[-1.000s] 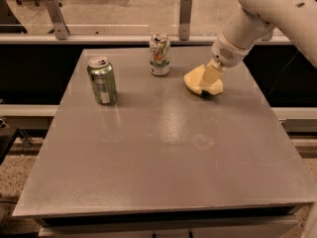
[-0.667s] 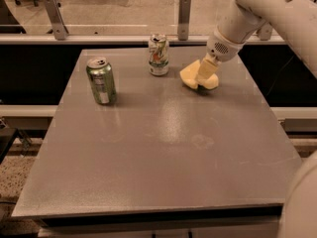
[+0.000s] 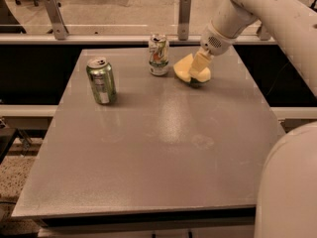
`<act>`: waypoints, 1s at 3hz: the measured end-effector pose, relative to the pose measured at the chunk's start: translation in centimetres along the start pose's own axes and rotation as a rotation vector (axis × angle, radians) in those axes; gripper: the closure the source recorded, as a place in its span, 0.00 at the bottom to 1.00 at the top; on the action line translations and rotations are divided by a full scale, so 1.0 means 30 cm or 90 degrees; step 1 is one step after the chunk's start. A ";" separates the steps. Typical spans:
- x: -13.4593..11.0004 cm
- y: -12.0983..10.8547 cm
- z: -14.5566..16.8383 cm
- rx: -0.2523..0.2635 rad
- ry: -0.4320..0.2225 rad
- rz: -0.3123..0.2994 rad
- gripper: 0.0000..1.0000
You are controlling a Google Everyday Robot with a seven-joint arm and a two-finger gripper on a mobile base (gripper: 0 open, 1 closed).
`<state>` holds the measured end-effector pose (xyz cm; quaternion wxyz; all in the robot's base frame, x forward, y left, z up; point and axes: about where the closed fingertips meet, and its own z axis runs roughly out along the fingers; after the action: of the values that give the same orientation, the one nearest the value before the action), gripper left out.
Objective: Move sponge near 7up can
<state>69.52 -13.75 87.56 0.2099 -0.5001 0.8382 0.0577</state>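
Note:
The dark sponge [image 3: 185, 67] sits at the far side of the grey table [image 3: 158, 148], just right of the white-and-green 7up can [image 3: 158, 54], a small gap between them. My gripper [image 3: 199, 69] comes down from the upper right onto the sponge and is opening, with its pale yellow fingers at it. The sponge rests on or just above the table top; I cannot tell which.
An all-green metallic can [image 3: 101, 81] stands upright at the table's left. My white arm [image 3: 257, 9] crosses the upper right, and a white robot part [image 3: 290, 187] fills the lower right corner. A rail with posts [image 3: 184, 11] runs behind the table.
My gripper has carried the sponge leftwards, closer to the 7up can. Both cans have not moved.

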 end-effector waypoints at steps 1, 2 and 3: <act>-0.028 -0.014 0.011 -0.004 -0.024 -0.001 0.62; -0.048 -0.013 0.024 -0.017 -0.043 -0.006 0.39; -0.050 -0.011 0.035 -0.019 -0.043 -0.006 0.16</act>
<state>70.72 -12.38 87.27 0.2305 -0.5051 0.8273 0.0861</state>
